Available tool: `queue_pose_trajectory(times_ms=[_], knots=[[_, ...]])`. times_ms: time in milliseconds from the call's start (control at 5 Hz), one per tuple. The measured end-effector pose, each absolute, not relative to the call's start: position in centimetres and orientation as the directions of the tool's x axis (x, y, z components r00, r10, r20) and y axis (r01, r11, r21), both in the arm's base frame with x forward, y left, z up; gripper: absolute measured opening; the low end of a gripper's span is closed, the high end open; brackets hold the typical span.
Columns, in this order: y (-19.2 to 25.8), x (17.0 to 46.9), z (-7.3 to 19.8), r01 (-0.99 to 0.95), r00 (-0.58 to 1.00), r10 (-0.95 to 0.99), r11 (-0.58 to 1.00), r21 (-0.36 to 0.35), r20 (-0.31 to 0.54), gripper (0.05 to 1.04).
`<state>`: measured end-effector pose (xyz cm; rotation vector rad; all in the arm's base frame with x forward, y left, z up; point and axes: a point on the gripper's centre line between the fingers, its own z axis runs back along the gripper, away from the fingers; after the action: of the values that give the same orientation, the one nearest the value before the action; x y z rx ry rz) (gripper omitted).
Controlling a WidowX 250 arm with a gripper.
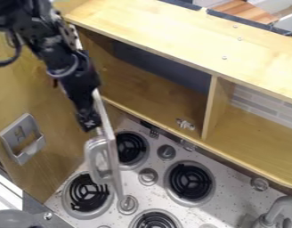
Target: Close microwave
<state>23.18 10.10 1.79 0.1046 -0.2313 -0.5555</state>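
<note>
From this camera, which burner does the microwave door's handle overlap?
The lower-left burner. The handle's bottom end crosses its upper right part in this view; the other three sit farther right, clear of it.

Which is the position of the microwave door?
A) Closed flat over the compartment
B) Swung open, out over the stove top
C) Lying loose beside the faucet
B, because the door with its handle sticks out above the stove top, and the inside of the compartment can be seen.
</note>
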Motion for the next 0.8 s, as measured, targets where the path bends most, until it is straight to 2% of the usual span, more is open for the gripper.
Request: queue_pose_trajectory(times_ms=[400, 800], knots=[[8.0, 24.8, 0.4, 0.511, 0.821, -0.532, 0.846, 0.148, 0.205, 0.998], [7.6, 27.8, 0.7, 0.476, 0.821, -0.504, 0.864, 0.164, 0.268, 0.999]])
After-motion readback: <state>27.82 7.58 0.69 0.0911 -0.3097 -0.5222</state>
